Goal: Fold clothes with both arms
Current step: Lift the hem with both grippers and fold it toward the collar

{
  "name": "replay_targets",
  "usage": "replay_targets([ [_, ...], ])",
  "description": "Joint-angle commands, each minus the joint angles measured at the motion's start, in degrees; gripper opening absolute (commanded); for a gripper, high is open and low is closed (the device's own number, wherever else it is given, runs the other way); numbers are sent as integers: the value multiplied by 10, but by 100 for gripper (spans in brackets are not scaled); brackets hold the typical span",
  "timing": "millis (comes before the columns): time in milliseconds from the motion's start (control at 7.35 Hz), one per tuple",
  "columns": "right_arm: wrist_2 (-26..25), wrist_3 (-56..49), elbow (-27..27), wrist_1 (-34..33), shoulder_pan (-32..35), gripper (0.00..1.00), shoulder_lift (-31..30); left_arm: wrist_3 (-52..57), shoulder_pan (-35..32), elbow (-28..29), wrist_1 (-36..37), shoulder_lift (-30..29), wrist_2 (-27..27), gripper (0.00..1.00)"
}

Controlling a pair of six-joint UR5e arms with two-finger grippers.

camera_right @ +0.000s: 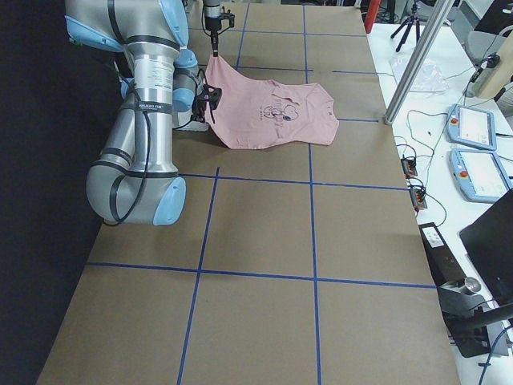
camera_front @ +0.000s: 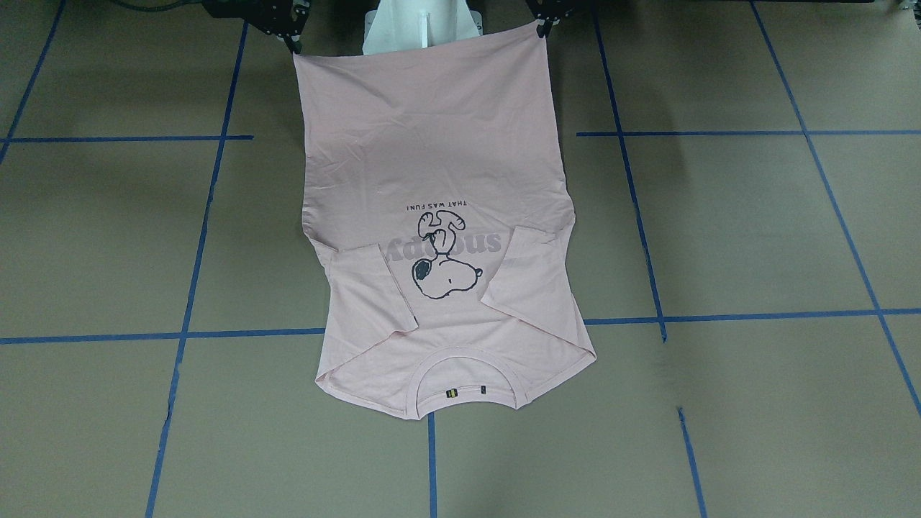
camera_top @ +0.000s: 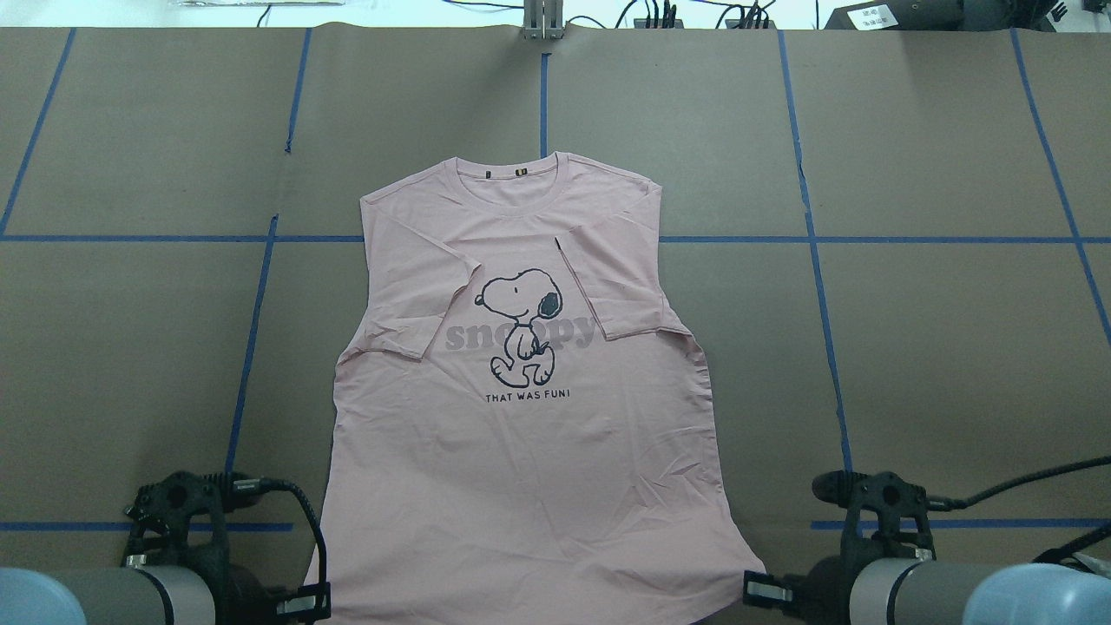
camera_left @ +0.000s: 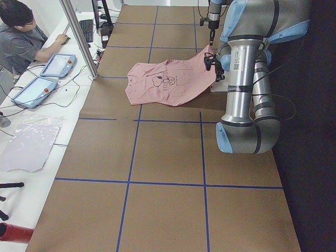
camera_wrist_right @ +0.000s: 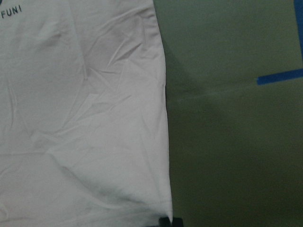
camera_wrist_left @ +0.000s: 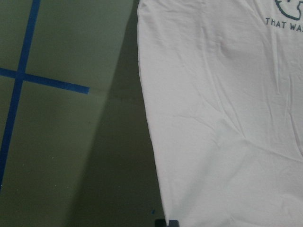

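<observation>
The pale pink T-shirt (camera_top: 521, 434) lies face up on the brown table, Snoopy print (camera_top: 521, 325) showing, collar (camera_top: 512, 178) at the far side, both sleeves folded in over the chest. My left gripper (camera_top: 317, 601) is shut on the hem's left corner, and it also shows in the front view (camera_front: 543, 27). My right gripper (camera_top: 753, 592) is shut on the hem's right corner, and it also shows in the front view (camera_front: 291, 43). Both corners are raised off the table near my base. The wrist views show shirt fabric (camera_wrist_left: 222, 118) (camera_wrist_right: 80, 118) running down to the fingertips.
Blue tape lines (camera_top: 816, 260) cross the brown table cover. The white pedestal base (camera_front: 421, 29) stands behind the hem. An operator (camera_left: 23, 39) sits at a side bench with tablets (camera_left: 58, 64) and a folded pale cloth (camera_left: 31, 144).
</observation>
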Motion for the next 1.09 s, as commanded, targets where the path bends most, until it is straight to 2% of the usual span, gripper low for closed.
replay_targets([
  [0,8,-120,-87,1,112,0,105,94,-104,38,0,-37,-6,0],
  [272,7,-225,-207,4,202,0,198,168,-193,131,-6,-93,-7,0],
  [544,43,-278,-279,5,306,0,253,217,-258,195,-18,-122,-12,0],
  [680,48,-307,-335,6,334,0,289,256,-296,246,-24,-154,-41,0],
  [816,49,-313,-387,16,351,0,319,287,-331,308,-53,-174,-44,0],
  [952,58,-313,-450,71,370,0,339,305,-353,380,-128,-175,-44,0],
])
